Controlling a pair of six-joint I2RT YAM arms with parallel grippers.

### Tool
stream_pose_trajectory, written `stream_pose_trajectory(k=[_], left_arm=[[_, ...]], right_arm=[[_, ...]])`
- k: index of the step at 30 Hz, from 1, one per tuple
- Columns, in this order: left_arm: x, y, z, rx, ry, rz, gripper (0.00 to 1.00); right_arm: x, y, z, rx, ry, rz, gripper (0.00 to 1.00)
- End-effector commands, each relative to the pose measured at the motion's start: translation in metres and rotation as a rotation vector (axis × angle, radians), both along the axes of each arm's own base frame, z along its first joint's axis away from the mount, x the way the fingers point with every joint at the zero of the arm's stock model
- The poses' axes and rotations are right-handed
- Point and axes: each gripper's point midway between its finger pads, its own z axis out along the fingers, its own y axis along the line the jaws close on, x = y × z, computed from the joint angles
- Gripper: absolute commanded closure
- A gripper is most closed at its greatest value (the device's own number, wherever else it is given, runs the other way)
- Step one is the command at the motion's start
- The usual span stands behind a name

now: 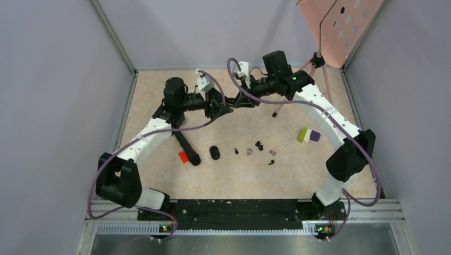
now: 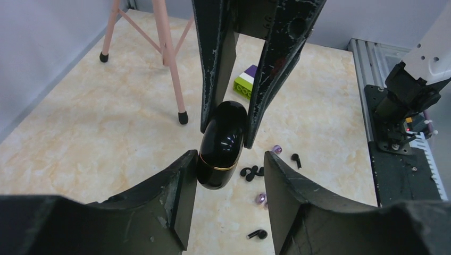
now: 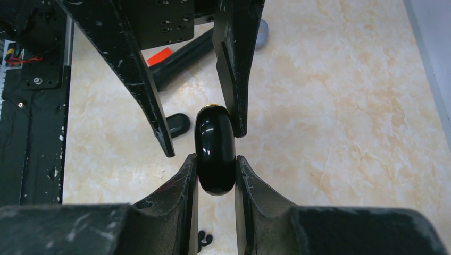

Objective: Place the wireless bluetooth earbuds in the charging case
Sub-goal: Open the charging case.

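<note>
A glossy black oval charging case (image 2: 222, 146) with a gold band hangs in the air at the back middle. My right gripper (image 3: 215, 158) is shut on one end of the case (image 3: 215, 149). My left gripper (image 2: 228, 159) is open around the other end, and one finger touches it. The two grippers meet in the top view (image 1: 234, 103). Several tiny earbuds lie on the table below: black ones (image 1: 259, 144) (image 1: 236, 151) (image 1: 271, 161) and pale purple ones (image 1: 249, 151) (image 1: 272, 152). They also show in the left wrist view (image 2: 251, 172).
A second black oval case (image 1: 215, 152) lies left of the buds. A long black tube (image 1: 187, 147) with a red piece (image 1: 183, 156) lies beside it. Green and purple blocks (image 1: 308, 135) sit at the right. A pink tripod (image 1: 298, 85) stands at the back right.
</note>
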Motion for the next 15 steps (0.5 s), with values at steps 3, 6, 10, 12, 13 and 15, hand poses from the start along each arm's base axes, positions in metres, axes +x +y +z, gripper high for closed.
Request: stream_pose_trajectory(k=[3, 6, 10, 12, 13, 15], left_arm=[[0.0025, -0.0055, 0.0113, -0.064, 0.03, -0.015, 0.52], [0.0029, -0.0061, 0.0102, -0.066, 0.035, -0.019, 0.55], [0.0029, -0.0057, 0.0079, -0.067, 0.028, -0.014, 0.48], [0.0019, -0.0061, 0.0063, -0.065, 0.022, -0.018, 0.47], [0.0021, -0.0058, 0.0045, -0.063, 0.02, -0.018, 0.47], [0.002, -0.0055, 0.0026, -0.058, 0.015, -0.019, 0.48]], right_arm=[[-0.0128, 0.0026, 0.0317, 0.044, -0.082, 0.023, 0.93], [-0.0139, 0.0029, 0.033, 0.044, -0.084, 0.023, 0.93], [-0.0153, 0.0034, 0.0357, 0.049, -0.083, 0.022, 0.93], [-0.016, 0.0038, 0.0379, 0.052, -0.081, 0.019, 0.93], [-0.0163, 0.0038, 0.0393, 0.055, -0.08, 0.018, 0.93], [-0.0169, 0.0042, 0.0407, 0.058, -0.079, 0.016, 0.93]])
